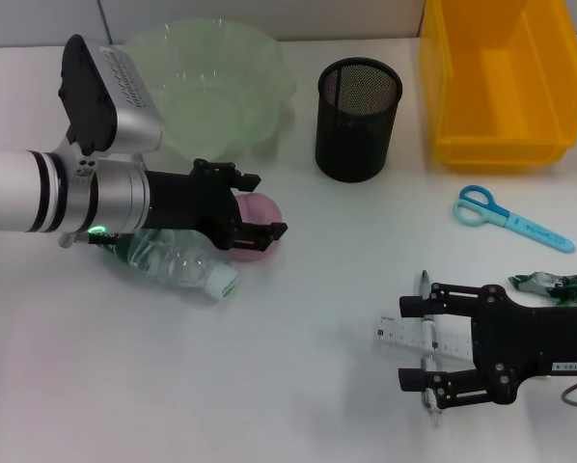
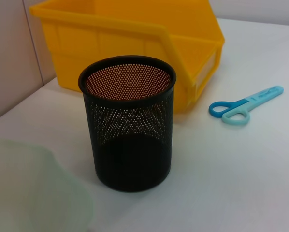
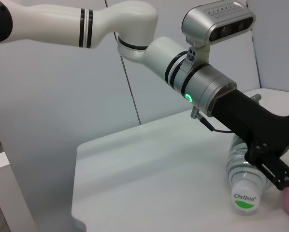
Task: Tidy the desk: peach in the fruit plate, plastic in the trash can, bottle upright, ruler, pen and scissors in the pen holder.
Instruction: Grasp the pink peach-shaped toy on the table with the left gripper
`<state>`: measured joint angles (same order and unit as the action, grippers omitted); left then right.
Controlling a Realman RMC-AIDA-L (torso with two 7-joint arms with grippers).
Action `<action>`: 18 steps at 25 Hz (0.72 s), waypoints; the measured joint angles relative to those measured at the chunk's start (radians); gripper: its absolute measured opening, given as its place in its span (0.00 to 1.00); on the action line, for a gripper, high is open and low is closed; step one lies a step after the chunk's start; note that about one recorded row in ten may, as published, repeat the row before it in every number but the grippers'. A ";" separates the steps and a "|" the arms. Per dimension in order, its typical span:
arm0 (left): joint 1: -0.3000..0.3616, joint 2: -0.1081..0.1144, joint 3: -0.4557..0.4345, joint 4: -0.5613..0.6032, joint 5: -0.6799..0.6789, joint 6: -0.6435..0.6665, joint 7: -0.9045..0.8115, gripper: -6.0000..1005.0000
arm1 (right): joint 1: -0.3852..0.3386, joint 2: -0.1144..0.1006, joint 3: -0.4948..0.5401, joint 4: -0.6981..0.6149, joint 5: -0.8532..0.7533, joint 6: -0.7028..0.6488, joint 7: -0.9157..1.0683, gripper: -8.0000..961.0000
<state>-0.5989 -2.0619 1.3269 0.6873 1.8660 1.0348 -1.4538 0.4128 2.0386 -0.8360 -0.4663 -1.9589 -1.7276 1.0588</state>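
Although the left gripper [image 1: 260,207] covers much of the peach [image 1: 258,238], a rounded pink part shows between and below its black fingers, which sit spread around the fruit; whether they press on it I cannot tell. The peach lies on the white table [image 1: 298,386], at about 5 o'clock from the pale green fruit plate [image 1: 216,82] and near it. Partly hidden under the same arm, a clear plastic bottle [image 1: 178,260] lies on its side just beside the peach, its white cap toward 4 o'clock. In the right wrist view the cap faces the camera and bears a green label, while the peach is cut off at the frame's edge.

The right gripper [image 1: 419,342] hovers with its fingers wide apart over the clear ruler [image 1: 404,336] and the pen [image 1: 427,328], both partly covered by it. At its 2 o'clock lies the crumpled green plastic [image 1: 554,285]. The blue scissors [image 1: 510,220] lie flat at 4 o'clock from the black mesh pen holder [image 1: 358,118], which stands upright beside the yellow bin [image 1: 501,82].
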 joint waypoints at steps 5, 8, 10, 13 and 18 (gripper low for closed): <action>-0.003 -0.001 0.000 0.002 0.014 -0.001 -0.001 0.75 | -0.001 0.000 0.000 0.000 0.000 0.000 0.002 0.87; -0.003 -0.002 0.000 0.010 0.038 -0.002 -0.002 0.75 | -0.002 0.000 0.000 0.000 0.000 0.000 0.002 0.87; -0.003 -0.004 0.001 0.013 0.055 -0.002 -0.002 0.75 | -0.002 0.000 0.000 0.000 0.000 0.000 0.002 0.87; -0.004 -0.004 0.002 0.015 0.067 -0.002 -0.002 0.72 | -0.002 0.000 0.000 0.000 0.000 0.000 0.002 0.87; -0.003 -0.004 0.006 0.028 0.070 -0.002 -0.002 0.57 | -0.002 0.000 0.000 0.000 0.000 0.000 0.002 0.87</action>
<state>-0.6018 -2.0663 1.3327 0.7154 1.9358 1.0323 -1.4558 0.4110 2.0386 -0.8360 -0.4663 -1.9588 -1.7272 1.0612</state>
